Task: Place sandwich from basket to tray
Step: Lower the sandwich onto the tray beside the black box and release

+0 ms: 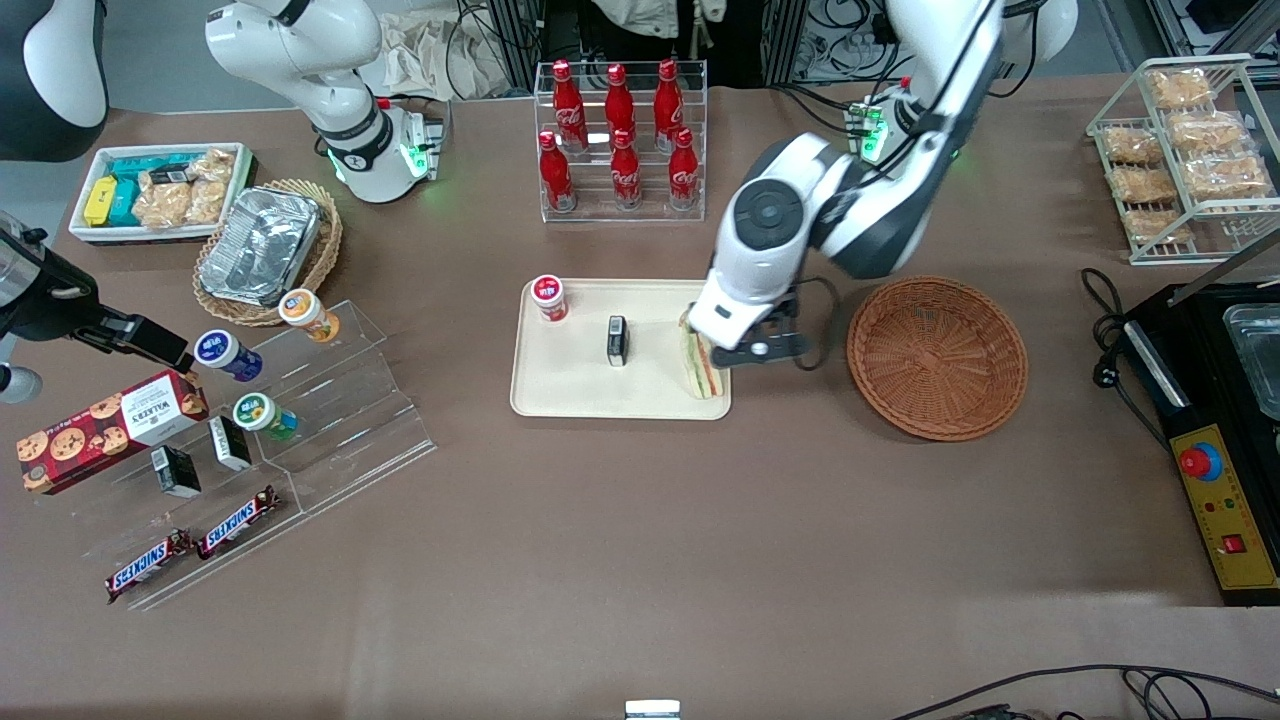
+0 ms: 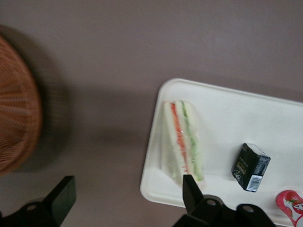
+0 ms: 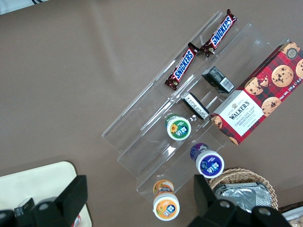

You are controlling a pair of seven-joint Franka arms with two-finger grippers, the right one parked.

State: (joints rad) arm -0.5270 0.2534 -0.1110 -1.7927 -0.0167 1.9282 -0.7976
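My pincer (image 1: 722, 352) hangs spread wide above the sandwich (image 1: 701, 366), gripping nothing. The sandwich lies on the tray (image 1: 570, 375), at the edge nearest the basket (image 1: 937, 357).

There is one tray (image 1: 575, 395). On it lie one sandwich (image 1: 703, 370), one small black box (image 1: 617, 340) and one red-lidded jar (image 1: 549, 297). One gripper (image 2: 127, 201) hangs above the tray's edge next to the sandwich, fingers spread apart. Farther from the front camera than the tray stand six red cola bottles (image 1: 620, 135). Toward the parked arm's end from the tray I count three more jars (image 1: 228, 355), two more black boxes (image 1: 176, 471), two Snickers bars (image 1: 190, 545) and one Walkers cookie box (image 1: 110, 430). Wicker baskets are two: one reddish-brown basket (image 1: 937, 357) beside the tray, and one lighter basket (image 1: 325, 250) holding one foil container (image 1: 262, 245).
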